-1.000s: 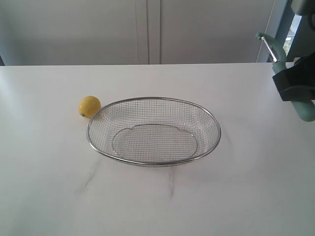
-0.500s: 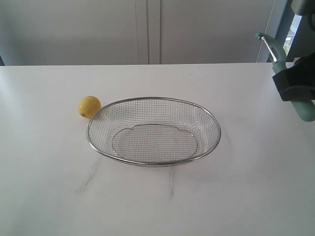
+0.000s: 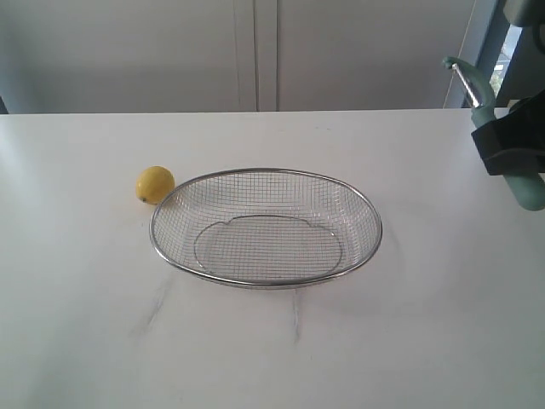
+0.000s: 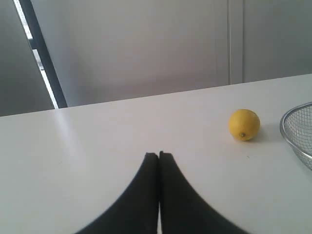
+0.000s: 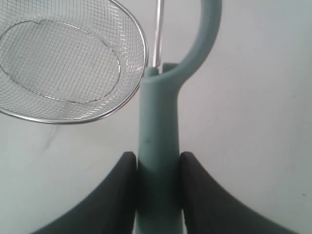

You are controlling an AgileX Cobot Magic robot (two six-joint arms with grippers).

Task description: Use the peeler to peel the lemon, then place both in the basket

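Note:
The small yellow lemon (image 3: 155, 184) rests on the white table just left of the wire-mesh basket (image 3: 371, 210), which holds nothing. At the far right, above the table, my right gripper (image 3: 511, 146) is shut on the peeler (image 3: 477, 92); its pale teal handle (image 5: 159, 146) is clamped between both fingers with the metal blade head pointing away. The basket rim (image 5: 140, 34) lies to the left of that blade in the right wrist view. My left gripper (image 4: 159, 155) is shut on nothing, well above the table, with the lemon (image 4: 244, 124) ahead and off to one side. The left arm does not show in the exterior view.
The basket rim (image 4: 285, 137) peeks in beside the lemon in the left wrist view. Pale cabinet doors (image 3: 255, 51) stand behind the table's far edge. A dark window frame (image 3: 494, 43) rises at the back right.

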